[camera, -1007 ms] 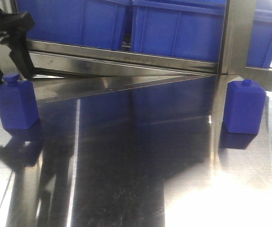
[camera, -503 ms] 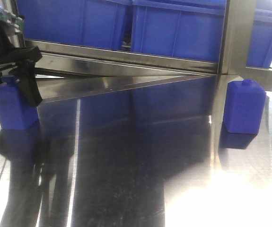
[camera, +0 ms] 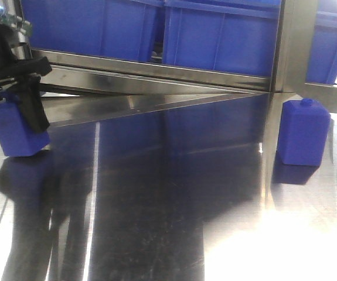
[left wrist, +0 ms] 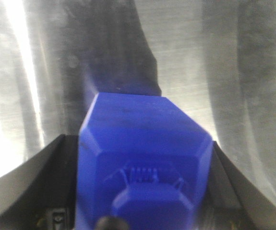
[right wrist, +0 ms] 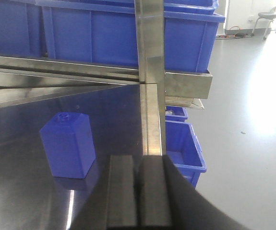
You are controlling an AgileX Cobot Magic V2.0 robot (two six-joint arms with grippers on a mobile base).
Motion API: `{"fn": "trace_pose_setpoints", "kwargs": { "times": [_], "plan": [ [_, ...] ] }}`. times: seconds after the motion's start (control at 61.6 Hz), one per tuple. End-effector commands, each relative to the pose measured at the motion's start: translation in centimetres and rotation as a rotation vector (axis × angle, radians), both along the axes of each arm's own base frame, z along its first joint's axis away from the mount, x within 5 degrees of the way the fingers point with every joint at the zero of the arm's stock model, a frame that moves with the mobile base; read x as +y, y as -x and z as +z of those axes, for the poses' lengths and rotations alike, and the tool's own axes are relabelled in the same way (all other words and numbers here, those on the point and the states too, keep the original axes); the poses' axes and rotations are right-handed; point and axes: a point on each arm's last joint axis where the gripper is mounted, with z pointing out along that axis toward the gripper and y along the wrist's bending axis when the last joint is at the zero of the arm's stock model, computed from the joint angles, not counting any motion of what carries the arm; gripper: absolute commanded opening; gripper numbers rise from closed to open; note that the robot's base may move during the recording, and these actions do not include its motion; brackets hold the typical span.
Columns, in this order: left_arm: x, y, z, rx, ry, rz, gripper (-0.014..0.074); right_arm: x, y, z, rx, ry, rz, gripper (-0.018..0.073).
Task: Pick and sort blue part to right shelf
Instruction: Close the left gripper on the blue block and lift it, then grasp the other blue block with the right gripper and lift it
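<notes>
- View from the front: the left end effector [camera: 14, 96] is clamped on a blue part [camera: 17, 133] at the left edge of the steel surface [camera: 156, 205], with a black finger on either side. I cannot tell whether its base touches the surface. A second blue part [camera: 302, 133] stands upright near the right edge, just beside a steel post [camera: 285, 70]. On the shelf [camera: 156, 73] above sit blue bins [camera: 215, 35].
- View from the left wrist: the held blue part [left wrist: 142, 158] fills the gap between both fingers [left wrist: 46, 182], with its cap toward the camera.
- View from the right wrist: the right end effector [right wrist: 138, 191] has its pads pressed together with nothing between them. The second blue part [right wrist: 68, 143] stands on the surface, left of the post.
</notes>
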Motion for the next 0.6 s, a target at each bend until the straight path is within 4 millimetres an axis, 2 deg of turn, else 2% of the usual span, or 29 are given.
{"fn": "trace_pose_setpoints", "kwargs": {
  "times": [0.0, 0.13, 0.244, 0.374, 0.487, 0.585],
  "plan": [
    [-0.5, 0.3, 4.2, -0.08, 0.048, -0.006, 0.0355, -0.1, 0.3, 1.7, -0.13, 0.001, -0.014, 0.0059],
    [-0.4, 1.0, 7.5, -0.165, 0.061, -0.014, 0.0356, -0.2, 0.3, 1.9, -0.157, -0.002, -0.018, 0.0059],
    [-0.1, 2.8, 11.1, -0.301, 0.071, -0.035, 0.0356, -0.2, 0.4, 2.5, -0.223, -0.009, -0.027, 0.0059],
    [0.6, 5.8, 15.0, -0.483, 0.074, -0.049, 0.0356, -0.3, 0.5, 2.9, -0.241, -0.012, -0.028, 0.0059],
    [1.2, 8.6, 17.3, -0.616, 0.08, -0.038, 0.0356, -0.2, 0.6, 3.5, -0.218, -0.011, -0.02, 0.0059],
    [1.6, 10.9, 18.1, -0.703, 0.09, -0.018, 0.0356, -0.1, 0.7, 4.7, -0.203, -0.01, -0.014, 0.0059]
  ]
}}
